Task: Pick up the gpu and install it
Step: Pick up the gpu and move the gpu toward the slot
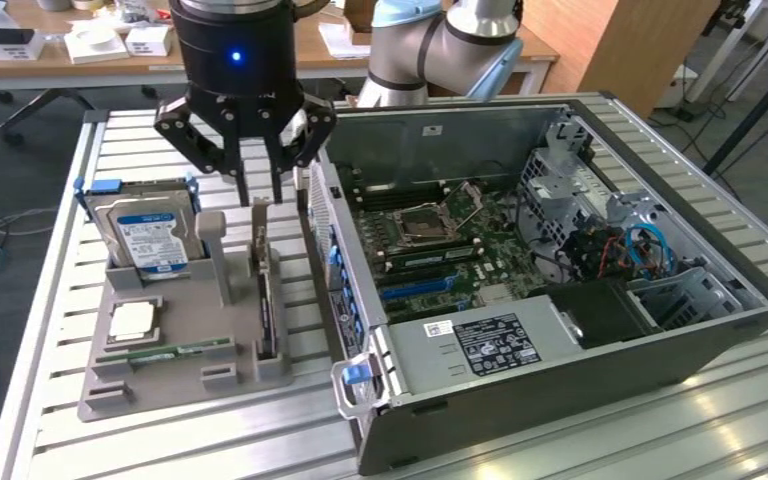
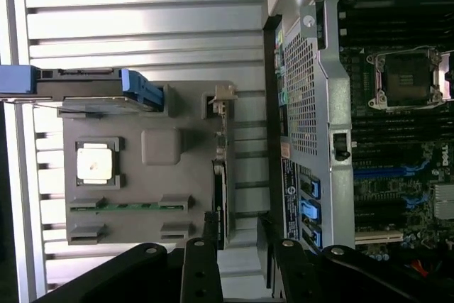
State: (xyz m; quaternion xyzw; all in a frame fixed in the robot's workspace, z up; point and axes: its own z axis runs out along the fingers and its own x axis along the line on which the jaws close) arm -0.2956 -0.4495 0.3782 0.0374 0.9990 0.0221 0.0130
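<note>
The gpu (image 1: 264, 285) stands on edge in a slot of the grey holder tray (image 1: 191, 320), a thin dark card with a metal bracket at its far end. My gripper (image 1: 259, 193) hangs over the card, short of its far end, fingers apart and pointing down, with nothing between them. In the wrist view the gpu (image 2: 221, 175) shows edge-on as a narrow dark strip, and my gripper (image 2: 237, 226) straddles its line, one fingertip (image 2: 211, 221) close beside it. The open computer case (image 1: 704, 330) lies on its side next to the tray, its motherboard (image 1: 438, 235) exposed.
A hard drive (image 1: 151, 232) with a blue-white label stands in the tray on the exterior view's left. A square processor (image 1: 133, 322) and a green memory stick (image 1: 157, 352) lie nearer. Blue expansion slots (image 1: 418, 288) run across the motherboard. A power supply (image 1: 484, 345) fills the case's near end.
</note>
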